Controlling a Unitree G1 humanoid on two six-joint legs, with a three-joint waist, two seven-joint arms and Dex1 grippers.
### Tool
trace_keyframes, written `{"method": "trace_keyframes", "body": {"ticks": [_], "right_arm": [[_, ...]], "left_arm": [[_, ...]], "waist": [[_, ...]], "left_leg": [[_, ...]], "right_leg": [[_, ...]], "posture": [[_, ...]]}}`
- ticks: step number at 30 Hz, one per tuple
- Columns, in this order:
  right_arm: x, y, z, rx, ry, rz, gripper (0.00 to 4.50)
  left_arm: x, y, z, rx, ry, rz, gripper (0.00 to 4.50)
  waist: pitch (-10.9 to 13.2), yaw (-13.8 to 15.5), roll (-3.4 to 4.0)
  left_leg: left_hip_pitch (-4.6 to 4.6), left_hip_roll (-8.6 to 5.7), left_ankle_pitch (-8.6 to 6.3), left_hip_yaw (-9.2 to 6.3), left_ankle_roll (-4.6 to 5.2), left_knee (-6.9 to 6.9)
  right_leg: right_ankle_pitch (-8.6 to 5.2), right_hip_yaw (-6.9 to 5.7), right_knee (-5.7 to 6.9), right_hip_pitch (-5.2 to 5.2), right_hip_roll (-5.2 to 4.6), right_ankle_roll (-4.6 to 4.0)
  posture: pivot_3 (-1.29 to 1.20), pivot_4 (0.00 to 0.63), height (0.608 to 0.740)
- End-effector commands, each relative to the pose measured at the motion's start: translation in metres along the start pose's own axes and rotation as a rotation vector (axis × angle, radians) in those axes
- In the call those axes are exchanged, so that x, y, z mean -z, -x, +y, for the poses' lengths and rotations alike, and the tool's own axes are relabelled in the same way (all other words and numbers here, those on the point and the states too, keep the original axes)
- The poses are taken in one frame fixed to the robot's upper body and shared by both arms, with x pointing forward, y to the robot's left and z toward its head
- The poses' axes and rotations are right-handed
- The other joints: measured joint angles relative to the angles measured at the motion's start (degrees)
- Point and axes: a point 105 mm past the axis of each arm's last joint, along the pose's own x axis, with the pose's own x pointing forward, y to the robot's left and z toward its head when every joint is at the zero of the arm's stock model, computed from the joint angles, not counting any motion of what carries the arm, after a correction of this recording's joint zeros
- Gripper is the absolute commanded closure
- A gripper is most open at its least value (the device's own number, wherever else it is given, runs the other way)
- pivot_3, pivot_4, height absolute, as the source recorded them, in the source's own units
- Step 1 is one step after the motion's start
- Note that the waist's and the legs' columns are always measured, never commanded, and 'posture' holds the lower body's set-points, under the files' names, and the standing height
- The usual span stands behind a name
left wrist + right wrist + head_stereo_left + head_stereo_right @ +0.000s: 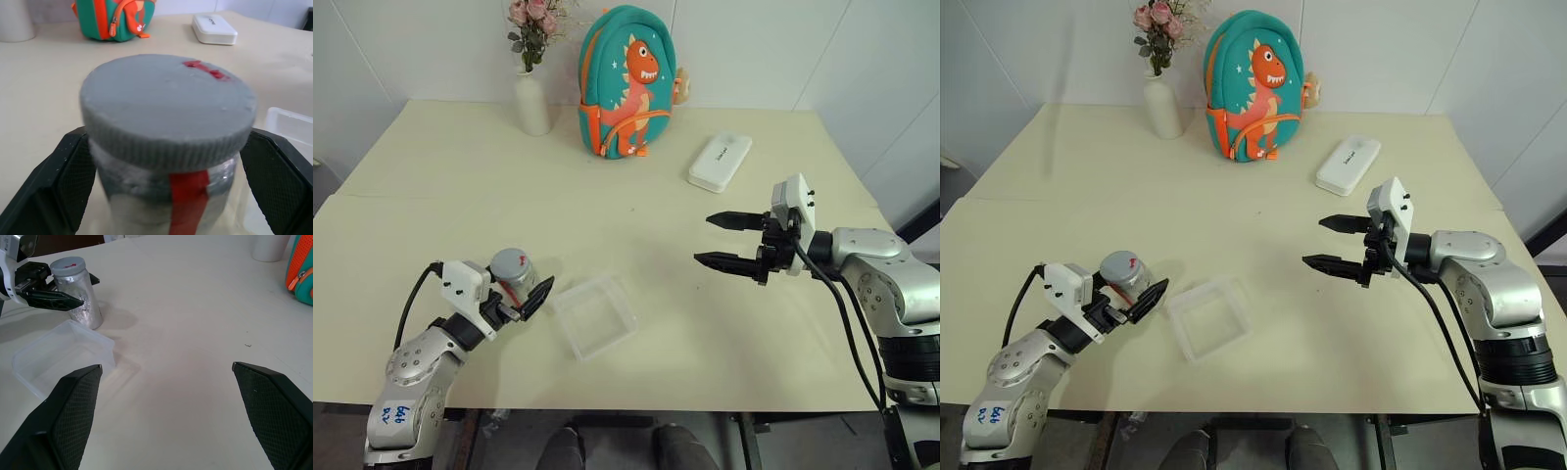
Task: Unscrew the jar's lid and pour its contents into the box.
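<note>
I could not make out the contents through the jar (166, 196), since its wall looked cloudy and its base was cut off in my left wrist view. The left gripper (530, 297) hid part of the jar's side from my head cameras, so I couldn't tell whether its fingers touched the glass.

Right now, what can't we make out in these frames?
- The contents: the jar wall looks foggy in the left wrist view and too small in the head views; no pieces visible.
- Whether the left gripper fingers touch the jar: they flank it, contact unclear.
- Lid thread state: cannot tell whether it is tight.
- Jar base: cut off by the left wrist view's edge.
</note>
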Motion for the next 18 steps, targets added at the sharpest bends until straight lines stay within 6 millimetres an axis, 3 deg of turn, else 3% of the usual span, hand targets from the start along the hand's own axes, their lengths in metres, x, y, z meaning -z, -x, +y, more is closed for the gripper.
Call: {"method": "trace_keyframes", "body": {"ticks": [1,6,11,18], "right_arm": [[-0.013,0.009,-0.001,0.026,0.048,-0.019,0.0],[-0.013,0.008,-0.001,0.023,0.049,-0.017,0.0],[-0.016,0.006,0.0,0.015,0.057,-0.03,0.0],[-0.033,-0.01,-0.006,0.082,0.1,-0.103,0.0]], "left_arm": [[-0.008,0.0,0.001,0.002,-0.016,-0.034,0.9],[-0.01,0.004,0.0,0.019,-0.016,-0.03,2.43],[-0.021,0.01,0.015,-0.021,-0.062,-0.026,2.44],[-0.071,0.01,0.042,0.077,-0.16,-0.065,2.44]], "waist": [[0.0,0.0,0.0],[0.0,0.0,0.0],[0.0,-0.05,0.0],[0.01,-0.05,0.01]], "left_leg": [[0.0,0.0,0.0,0.0,0.0,0.0],[0.0,0.0,0.0,0.0,0.0,0.02],[0.0,0.0,0.0,-0.01,0.0,0.02],[0.0,0.01,0.04,-0.04,-0.04,0.01]], "right_leg": [[0.0,0.0,0.0,0.0,0.0,0.0],[0.0,0.0,0.01,0.0,0.0,0.0],[0.0,0.0,0.01,0.0,0.0,0.0],[0.0,-0.03,0.05,-0.02,0.01,-0.01]], "posture": [[0.0,0.15,0.74],[0.0,0.15,0.74],[0.0,0.15,0.74],[0.0,0.15,0.74]]}}
